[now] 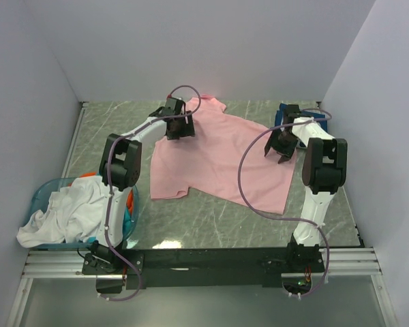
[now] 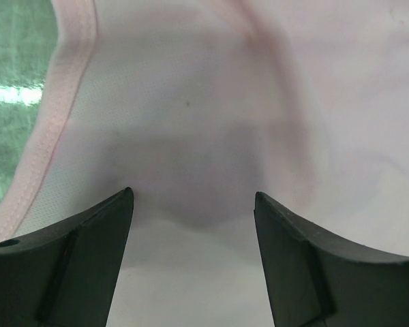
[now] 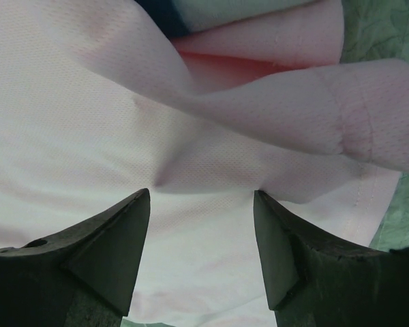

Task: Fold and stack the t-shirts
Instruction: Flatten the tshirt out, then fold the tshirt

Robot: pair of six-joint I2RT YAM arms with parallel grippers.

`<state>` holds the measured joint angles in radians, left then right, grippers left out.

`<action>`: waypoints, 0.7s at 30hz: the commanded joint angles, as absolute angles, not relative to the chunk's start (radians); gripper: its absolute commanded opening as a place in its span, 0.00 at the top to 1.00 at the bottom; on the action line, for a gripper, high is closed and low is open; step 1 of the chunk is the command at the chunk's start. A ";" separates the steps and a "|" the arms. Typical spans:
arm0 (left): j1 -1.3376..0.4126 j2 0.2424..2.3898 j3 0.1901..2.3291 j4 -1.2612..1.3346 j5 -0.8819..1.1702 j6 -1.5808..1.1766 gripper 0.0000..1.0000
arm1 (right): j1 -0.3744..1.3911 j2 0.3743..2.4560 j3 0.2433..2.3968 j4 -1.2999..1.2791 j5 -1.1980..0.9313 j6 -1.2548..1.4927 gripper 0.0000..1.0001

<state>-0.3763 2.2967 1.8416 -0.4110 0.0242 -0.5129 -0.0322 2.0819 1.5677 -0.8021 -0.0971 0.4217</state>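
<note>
Top camera looks down from high behind the near edge, whole table [image 1: 211,211] in frame; both wrist cameras sit close, facing the pink t-shirt [image 1: 218,157] all three share.

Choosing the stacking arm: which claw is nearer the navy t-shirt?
Right. The right claw hovers just beside the navy t-shirt; the left claw is across the pink t-shirt.

The left hand [image 1: 178,128] and right hand [image 1: 281,147] sit low over the pink t-shirt [image 1: 218,160], fingers spread, with cloth filling each gap. Bare tabletop [image 1: 116,122] lies open outward of the left hand. Just ahead of the right hand, a raised hem fold [image 3: 341,112] and a navy t-shirt [image 1: 278,117] crowd the way, and the side wall [image 1: 375,102] stands near. Well behind the left hand, a heaped basket [image 1: 44,185] blocks the corner.
</note>
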 commanded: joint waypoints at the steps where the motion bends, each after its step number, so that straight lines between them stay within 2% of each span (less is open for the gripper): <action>1: -0.380 2.160 1.833 -0.325 -0.042 -0.509 0.23 | -0.035 2.063 1.620 -0.804 -0.115 0.402 0.31; 9: -0.397 1.919 1.679 -0.314 -0.219 -0.486 0.20 | -0.031 1.991 1.599 -0.799 -0.155 0.400 0.32; 15: -0.407 1.796 1.489 -0.377 -0.209 -0.502 0.21 | -0.005 1.884 1.497 -0.770 -0.172 0.413 0.33; 21: -0.413 1.677 1.252 -0.318 -0.166 -0.577 0.21 | 0.095 1.804 1.361 -0.729 -0.187 0.436 0.33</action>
<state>-0.4091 1.7210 1.3342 -0.3233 -0.1818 -0.5335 0.0505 1.8652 1.4025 -0.7570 -0.1673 0.4202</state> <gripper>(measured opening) 0.788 0.671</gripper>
